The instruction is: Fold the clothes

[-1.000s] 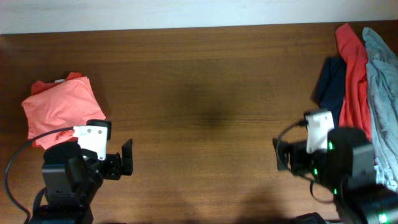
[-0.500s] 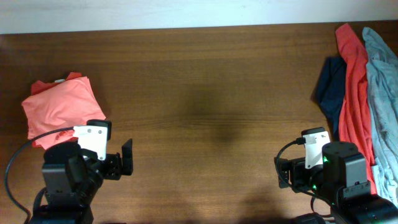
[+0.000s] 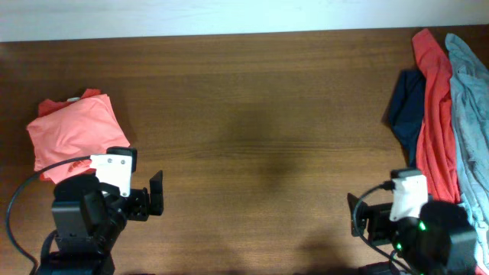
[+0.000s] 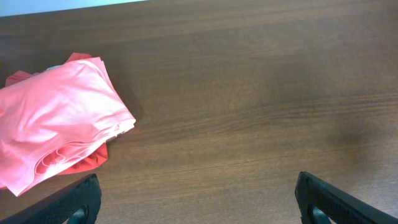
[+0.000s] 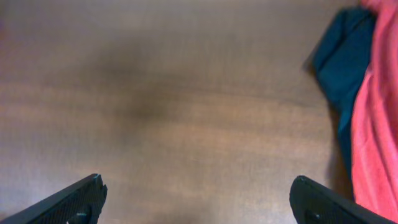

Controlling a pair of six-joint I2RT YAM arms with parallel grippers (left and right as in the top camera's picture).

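A folded salmon-pink shirt (image 3: 72,131) lies at the table's left, on top of a redder garment; it also shows in the left wrist view (image 4: 56,124). A pile at the right edge holds a navy garment (image 3: 405,107), a coral-red one (image 3: 434,107) and a grey-blue one (image 3: 470,99). The navy (image 5: 342,68) and coral-red (image 5: 376,137) pieces show in the right wrist view. My left gripper (image 4: 198,202) is open and empty near the front edge, right of the folded shirt. My right gripper (image 5: 196,199) is open and empty, left of the pile.
The brown wooden table (image 3: 252,114) spans the view, with a pale wall strip along its far edge. Both arm bases stand at the front edge, left (image 3: 84,221) and right (image 3: 428,237).
My right arm has drawn back toward the front edge and slightly right. The left arm and the clothes have not moved.
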